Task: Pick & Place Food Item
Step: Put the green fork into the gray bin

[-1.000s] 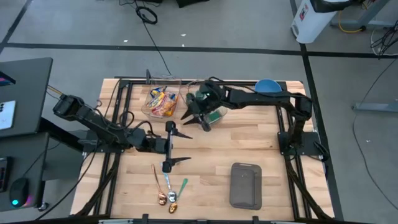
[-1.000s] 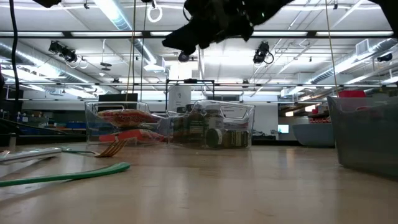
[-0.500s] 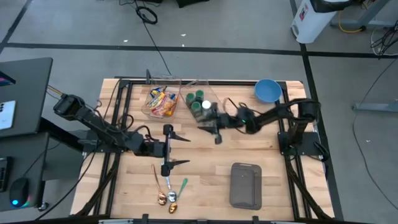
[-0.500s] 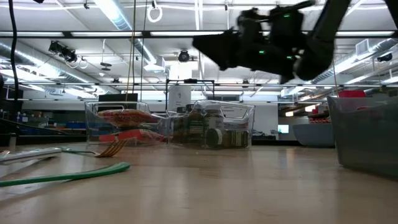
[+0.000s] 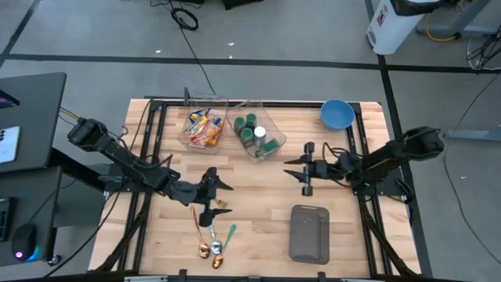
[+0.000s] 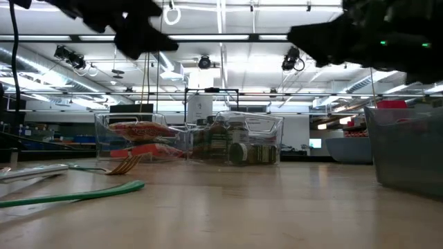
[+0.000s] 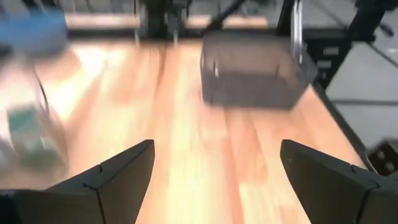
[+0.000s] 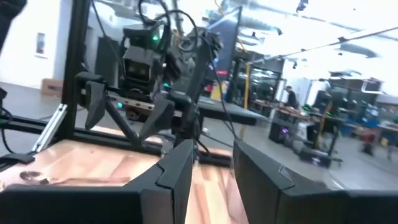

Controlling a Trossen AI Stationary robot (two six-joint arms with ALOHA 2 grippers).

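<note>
Wooden planks made the table, a pale butcher-block top in a black frame, standing on a grey concrete floor crossed by dark tape lines. In the upper middle of the high view two clear bins stood side by side: the left bin held the food items, colourful snack packets in red and yellow, and the right bin held small jars with green lids. A blue bowl sat at the upper right edge of the table, and a grey plastic bin lay at the lower right. Near the lower left, some spoons lay together, one with a green handle.

The left gripper hung over the table just above the spoons, its fingers spread wide and holding nothing. The right gripper was at the right centre of the frame, between the jar bin and the grey bin; its fingers stood a little apart, with nothing seen between them. The snack packets were all in their bin, well apart from both grippers.

In the low view, the room behind was a big hall with long ceiling lights, pipes and shelves. The right wrist view showed people far behind, too small to describe.
</note>
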